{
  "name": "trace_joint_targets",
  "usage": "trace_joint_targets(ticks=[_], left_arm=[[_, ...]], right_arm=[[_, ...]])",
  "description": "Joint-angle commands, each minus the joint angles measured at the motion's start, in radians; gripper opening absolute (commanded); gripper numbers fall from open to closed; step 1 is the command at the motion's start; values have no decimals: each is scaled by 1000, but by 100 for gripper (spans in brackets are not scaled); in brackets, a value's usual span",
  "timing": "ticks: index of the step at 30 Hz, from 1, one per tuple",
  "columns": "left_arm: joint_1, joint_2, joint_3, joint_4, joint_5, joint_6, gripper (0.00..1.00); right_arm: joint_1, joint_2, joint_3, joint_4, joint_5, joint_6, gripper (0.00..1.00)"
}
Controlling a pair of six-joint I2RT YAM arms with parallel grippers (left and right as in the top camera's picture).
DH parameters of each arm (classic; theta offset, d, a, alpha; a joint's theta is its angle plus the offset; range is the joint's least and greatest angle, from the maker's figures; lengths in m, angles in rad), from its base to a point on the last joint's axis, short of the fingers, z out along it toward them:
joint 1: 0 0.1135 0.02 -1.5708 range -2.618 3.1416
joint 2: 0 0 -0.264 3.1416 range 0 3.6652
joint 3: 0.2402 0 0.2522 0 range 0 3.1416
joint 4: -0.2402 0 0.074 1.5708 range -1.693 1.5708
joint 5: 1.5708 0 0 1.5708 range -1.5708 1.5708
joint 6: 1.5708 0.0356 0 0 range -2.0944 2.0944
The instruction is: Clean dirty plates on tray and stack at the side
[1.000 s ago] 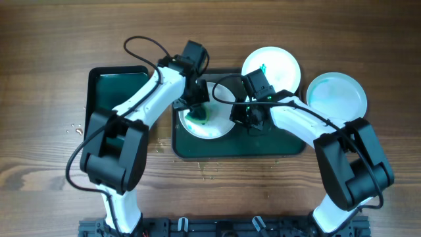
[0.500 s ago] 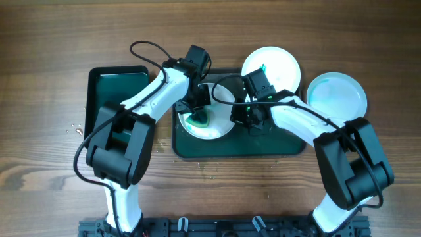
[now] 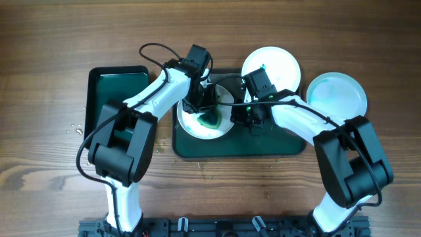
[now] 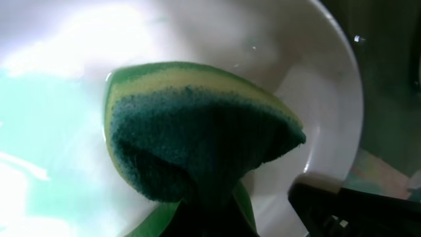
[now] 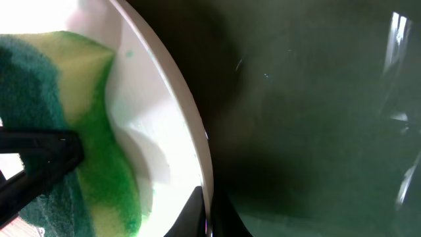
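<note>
Overhead — plates: the smeared plate [image 3: 220, 128] lies on the tray [image 3: 270, 143]; two more plates sit up right, one [image 3: 279, 62] over the tray's far edge, one [image 3: 337, 95] on the table [image 3: 52, 39].
Left wrist — left jaws: clamped on the sponge [image 4: 197, 145], pressed into the plate [image 4: 322, 99]. It's best swept through the green film out to the rim.
Right wrist — right jaws: pinched on the plate's rim [image 5: 174, 105]. They should hold firm so it can't spin.

The tray [image 3: 263, 146] is dark green. The smeared plate [image 3: 195, 128] is white with pale green streaks. The sponge [image 4: 197, 145] is dark green over a yellow layer. The far plate [image 3: 279, 62] is white with a green speck, and the side plate [image 3: 337, 95] is white, faintly green-tinted. The table [image 3: 52, 39] is brown wood grain.
</note>
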Motion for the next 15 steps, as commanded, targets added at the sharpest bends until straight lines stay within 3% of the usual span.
trace_joint_targets(ticks=[1, 9, 15], left_arm=[[-11, 25, -6, 24, 16, 31, 4], [-6, 25, -6, -10, -410, -143, 4], [-9, 25, -6, -77, -367, -155, 4]], right_arm=[[10, 19, 1, 1, -92, -42, 4], [7, 19, 1, -2, -88, -40, 4], [7, 19, 1, -2, -84, -40, 4]])
